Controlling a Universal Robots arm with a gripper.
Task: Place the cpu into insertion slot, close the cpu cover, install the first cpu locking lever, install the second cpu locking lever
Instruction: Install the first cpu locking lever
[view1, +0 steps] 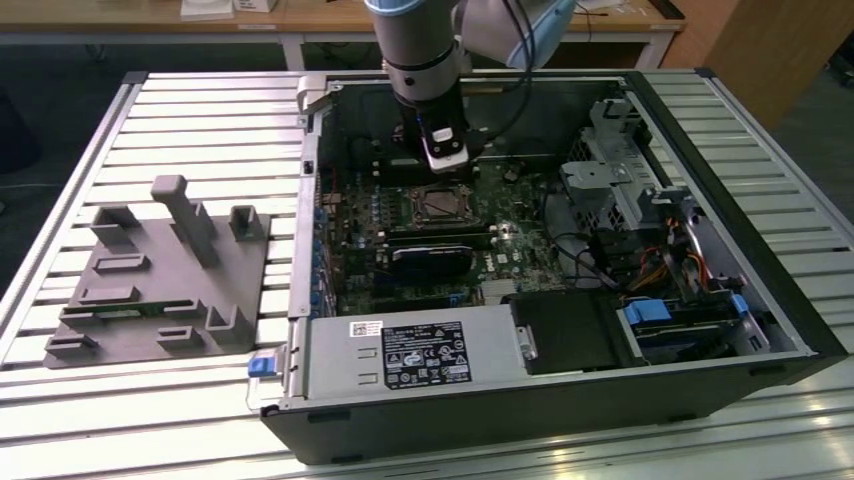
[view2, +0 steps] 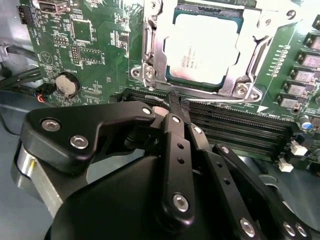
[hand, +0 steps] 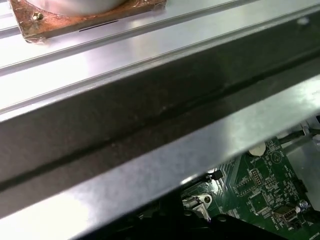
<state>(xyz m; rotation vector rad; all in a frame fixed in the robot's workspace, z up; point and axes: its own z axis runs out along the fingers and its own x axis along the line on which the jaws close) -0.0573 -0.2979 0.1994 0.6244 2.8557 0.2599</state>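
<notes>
Gripper: the gripper (view2: 179, 104) hangs low inside the case (view1: 534, 425), with its tips just beside the socket edge that faces the memory slots (view2: 240, 127).
Fingers: drawn together at the tips, with nothing showing between them. Whether they press on a lever I cannot tell.
Cpu: the cpu (view2: 205, 47) lies flat in its socket on the board (view2: 90, 50), silvery face up.
Cover: the cover (view2: 151, 47) lies down over the cpu, its window framing the chip.
Levers: too fine to make out, so I cannot tell whether either is latched.
Risk, slip: the tips are narrow and a lever is likely thin and springy, so it could slide off and snap back.
Risk, board: the tips stand very near the slots, so a slip would probably scrape them or the board.
Risk, cover: if the cover is not fully seated, a forced lever might bend it or load the cpu unevenly.
Risk, snag: the arm works close to the cables (view1: 650, 268), and a wide sweep might catch them.
Case holds: the board, the power supply (view1: 407, 352) and the cables.
Socket holds: the cpu, under the cover.
Fixture: the grey fixture (view1: 160, 280) stands on the table (view1: 80, 400) at the exterior view's left, well apart from the gripper.
</notes>
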